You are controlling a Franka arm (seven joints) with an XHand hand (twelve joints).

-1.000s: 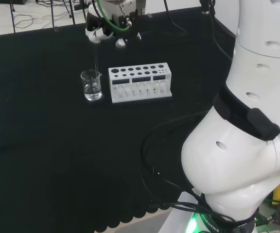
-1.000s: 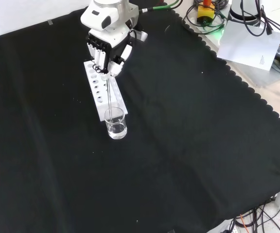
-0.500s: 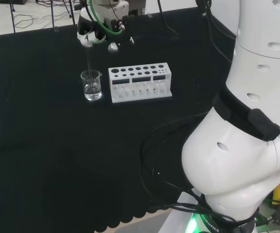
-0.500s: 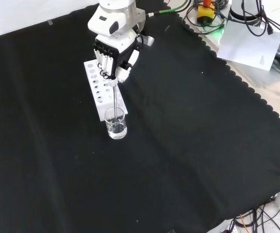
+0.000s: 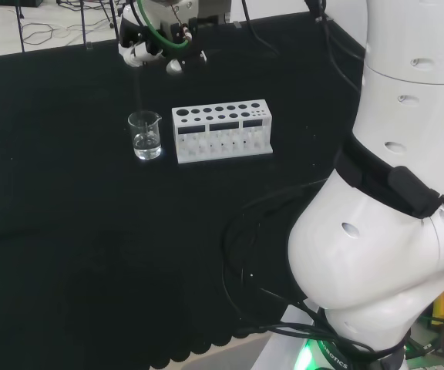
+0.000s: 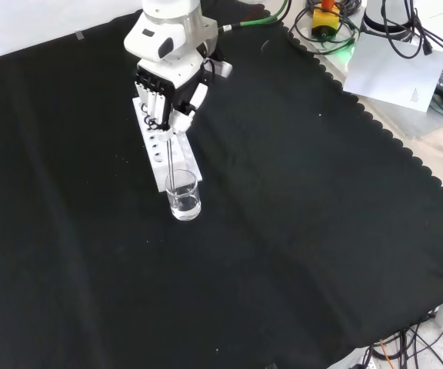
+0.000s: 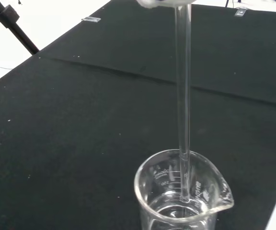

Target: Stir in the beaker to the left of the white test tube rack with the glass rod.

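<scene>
Glass rod (image 7: 182, 105) — clear, upright; tip inside beaker (image 7: 181, 196)

white rack (image 5: 222, 132), black cloth (image 6: 298, 231), clear beaker (image 6: 183, 194)

Bench under black cloth, two pieces of ware standing on it

The black cloth (image 6: 283, 231) covers the bench, its scalloped edge running down the right of the front view. A white test tube rack (image 6: 160, 150) stands in that view's upper left, with a clear glass beaker (image 6: 184, 196) holding some clear liquid just below its near end.
</scene>
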